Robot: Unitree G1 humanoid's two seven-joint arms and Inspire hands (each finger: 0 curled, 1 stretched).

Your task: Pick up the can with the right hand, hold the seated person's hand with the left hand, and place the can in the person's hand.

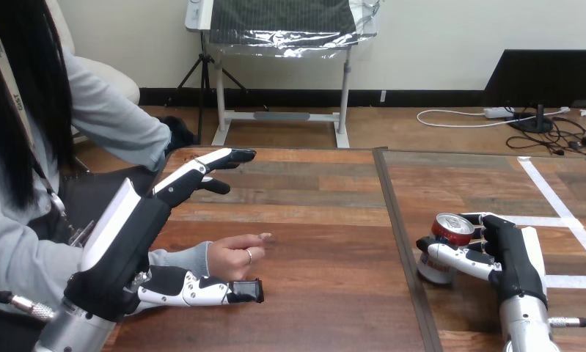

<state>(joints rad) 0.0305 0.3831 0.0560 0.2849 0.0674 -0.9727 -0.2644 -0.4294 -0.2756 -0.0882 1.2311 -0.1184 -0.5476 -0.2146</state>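
While the right hand (pixel 513 257) has its fingers wrapped round the can (pixel 449 229), which stands on the table (pixel 319 220) at the right, the can could tip on lifting if the hold is shallow. The left hand (pixel 139 227) is spread, its straight fingers above the person's hand (pixel 232 257) and its thumb well above the table. Unsteadied, that hand could drop the can. Only a dark seam (pixel 400 235) lies between them.

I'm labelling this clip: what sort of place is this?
Probably a robot test bench: a wooden table marked with white tape, a person's hand resting on it by the robot's open left hand, and the right hand, fingers curled round a can.
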